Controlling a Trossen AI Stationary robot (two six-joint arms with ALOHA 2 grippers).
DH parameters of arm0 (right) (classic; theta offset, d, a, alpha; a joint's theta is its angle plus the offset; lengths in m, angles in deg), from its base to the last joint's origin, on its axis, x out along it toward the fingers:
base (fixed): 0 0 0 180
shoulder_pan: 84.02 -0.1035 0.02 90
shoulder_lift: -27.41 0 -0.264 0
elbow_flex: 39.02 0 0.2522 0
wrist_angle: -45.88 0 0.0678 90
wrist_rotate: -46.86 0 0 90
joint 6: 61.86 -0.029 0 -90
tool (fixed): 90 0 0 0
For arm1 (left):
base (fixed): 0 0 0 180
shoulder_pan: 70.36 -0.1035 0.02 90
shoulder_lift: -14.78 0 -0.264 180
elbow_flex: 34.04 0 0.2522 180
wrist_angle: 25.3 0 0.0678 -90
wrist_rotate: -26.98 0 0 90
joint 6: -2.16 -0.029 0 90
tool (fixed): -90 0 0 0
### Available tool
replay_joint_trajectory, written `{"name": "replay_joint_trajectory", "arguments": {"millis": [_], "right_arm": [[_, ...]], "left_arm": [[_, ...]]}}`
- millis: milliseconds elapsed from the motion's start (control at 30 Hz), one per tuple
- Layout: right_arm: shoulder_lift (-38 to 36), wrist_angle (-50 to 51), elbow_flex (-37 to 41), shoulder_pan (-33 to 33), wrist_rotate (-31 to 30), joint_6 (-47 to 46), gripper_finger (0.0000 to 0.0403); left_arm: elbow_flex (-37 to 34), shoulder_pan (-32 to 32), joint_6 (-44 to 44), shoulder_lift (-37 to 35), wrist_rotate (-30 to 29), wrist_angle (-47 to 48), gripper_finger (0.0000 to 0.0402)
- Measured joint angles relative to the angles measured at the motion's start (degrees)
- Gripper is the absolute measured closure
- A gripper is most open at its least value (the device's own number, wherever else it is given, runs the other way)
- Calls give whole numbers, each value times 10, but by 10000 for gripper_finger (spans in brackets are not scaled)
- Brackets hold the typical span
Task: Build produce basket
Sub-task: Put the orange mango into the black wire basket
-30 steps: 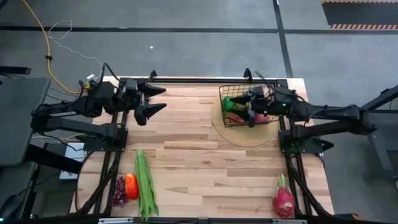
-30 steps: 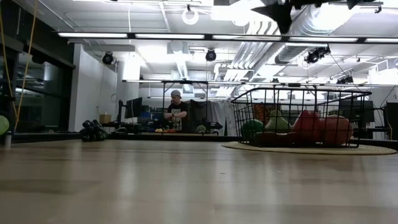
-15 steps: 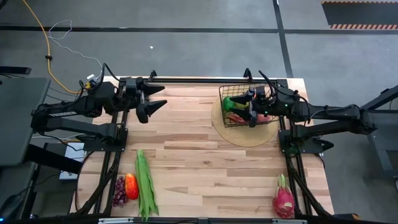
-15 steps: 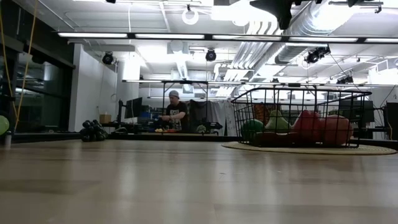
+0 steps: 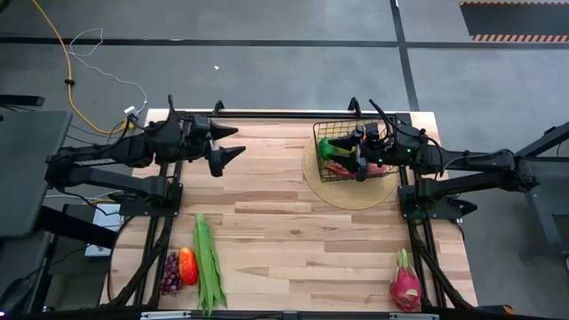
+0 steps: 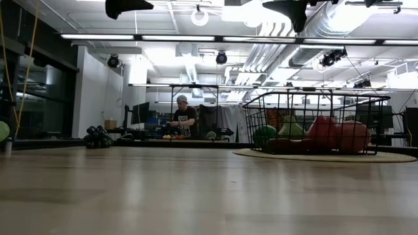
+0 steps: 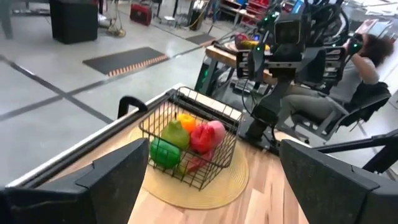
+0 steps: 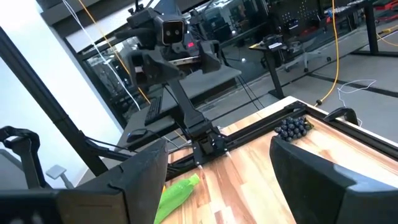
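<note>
With both the left gripper point(image 5: 229, 144) and the right gripper point(image 5: 358, 162) spread wide and empty, the basket point(image 5: 331, 132) sits upper right, while the beans point(image 5: 207, 262), lower left, look light and slippery, best pinched mid-length.

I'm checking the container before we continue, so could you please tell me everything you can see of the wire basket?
The basket is a small rectangular one of black wire mesh with open grid sides and a rolled rim. It stands upright on a round tan mat at the table's far right. Inside lie green, orange and red-pink produce, piled below the rim. The right gripper hangs open above it, touching nothing visible.
</note>
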Motion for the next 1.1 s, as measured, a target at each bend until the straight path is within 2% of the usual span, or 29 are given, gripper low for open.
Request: {"name": "replay_joint_trajectory", "arguments": {"millis": [133, 233, 367, 467, 567, 667, 900, 1100], "right_arm": [[0, 0, 0, 0, 0, 1, 130], [0, 0, 0, 0, 0, -1, 130], [0, 2, 0, 0, 0, -4, 130], [0, 5, -1, 0, 0, -5, 130], [0, 15, -1, 0, 0, -5, 130], [0, 25, -1, 0, 0, -5, 130], [0, 40, -1, 0, 3, -5, 130], [0, 52, -1, 0, 5, -5, 130]], "left_arm": [[0, 0, 24, 9, 9, 0, 51], [1, 7, 105, 14, 0, 25, 51], [20, 35, 263, 31, 12, 182, 51], [28, 74, 378, 48, 63, 316, 51], [28, 142, 503, 72, 118, 427, 51], [28, 239, 630, 106, 144, 488, 51], [28, 452, 926, 193, 157, 466, 51], [28, 585, 1138, 266, 173, 416, 51]]}}
